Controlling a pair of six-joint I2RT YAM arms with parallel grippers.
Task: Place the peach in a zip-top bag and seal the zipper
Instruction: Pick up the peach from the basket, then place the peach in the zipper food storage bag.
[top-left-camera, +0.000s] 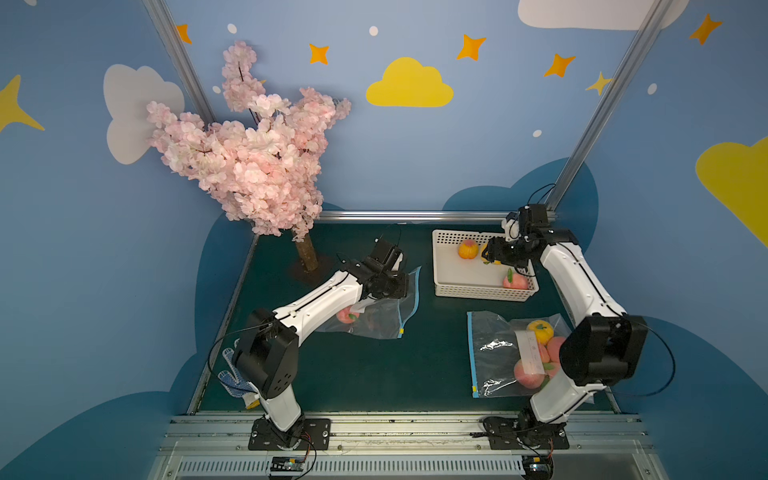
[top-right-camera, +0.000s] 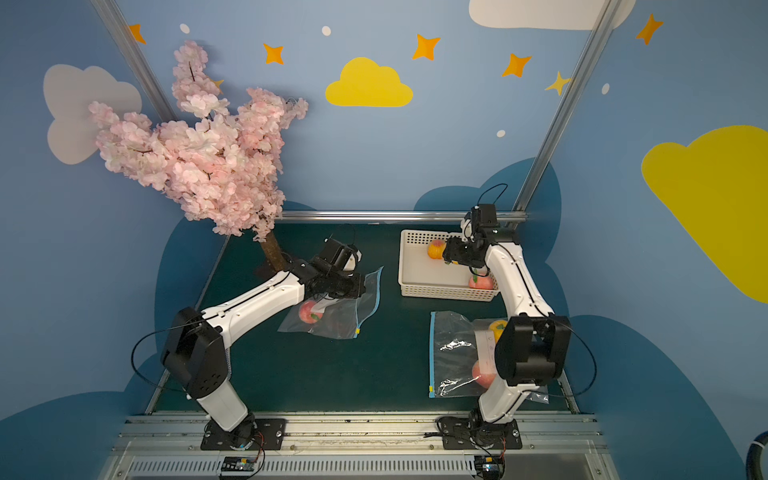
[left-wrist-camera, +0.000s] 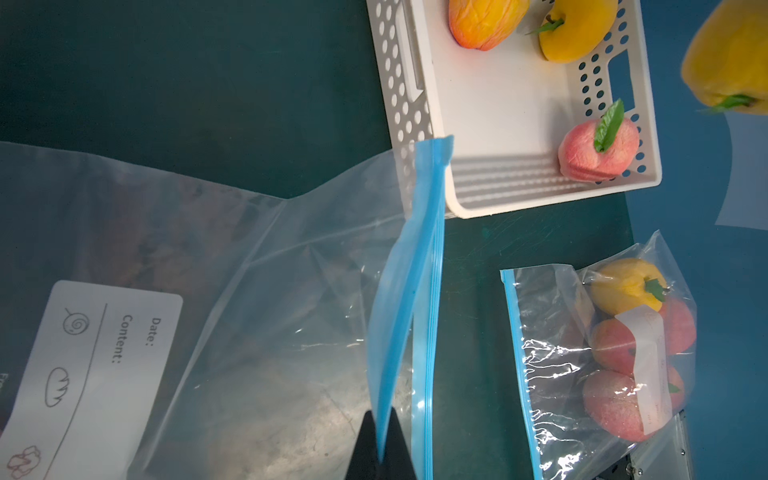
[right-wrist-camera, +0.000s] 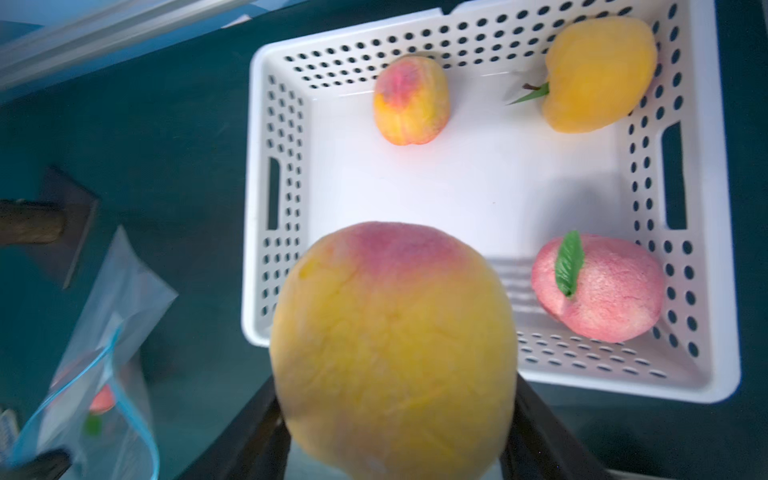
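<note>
Green mat (top-left-camera: 374, 374), blue cloud wall. Right gripper (top-left-camera: 492, 255) grasps yellow-red peach (right-wrist-camera: 392, 345) above white basket (top-left-camera: 482, 293). Left gripper (left-wrist-camera: 380, 453) clenched on blue zipper lip (left-wrist-camera: 415, 291) of zip-top bag (top-left-camera: 382, 316), mouth open toward right arm. Bag lies to peach's left, well apart; zipper runs near-to-far; likely next: carry left into mouth

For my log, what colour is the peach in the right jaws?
Yellow peach, red blush; best in right wrist view.
</note>
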